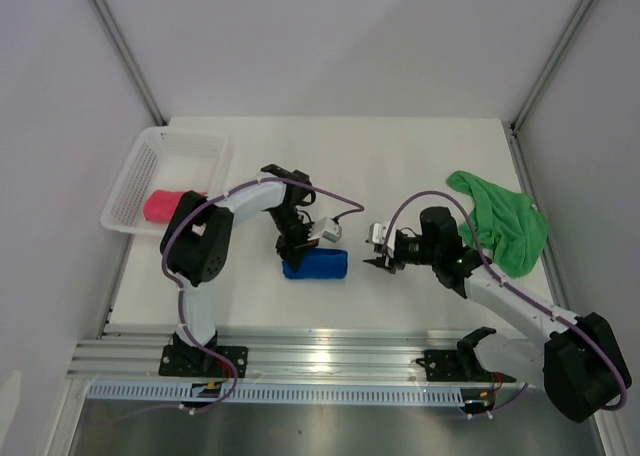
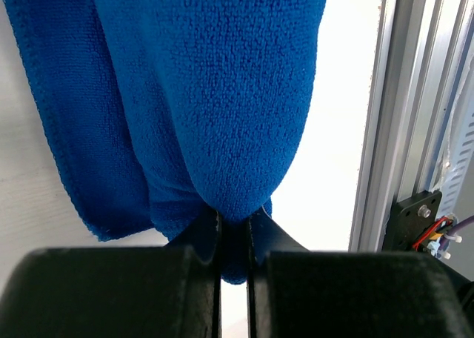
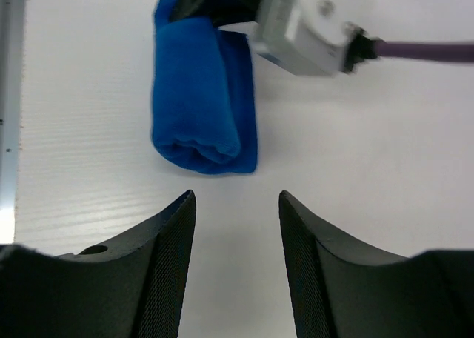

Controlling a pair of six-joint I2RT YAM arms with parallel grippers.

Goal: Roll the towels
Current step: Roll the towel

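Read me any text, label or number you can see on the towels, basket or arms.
None readable. The blue towel, green towel, pink towel and white basket are plain; the white box with the purple cable on the left wrist shows no legible marking.

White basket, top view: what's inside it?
A pink-red towel, bunched at the near end of the basket. Its right edge is covered by the left arm.

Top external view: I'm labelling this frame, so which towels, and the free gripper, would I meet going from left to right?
pink towel in the basket → blue towel → right gripper → green towel
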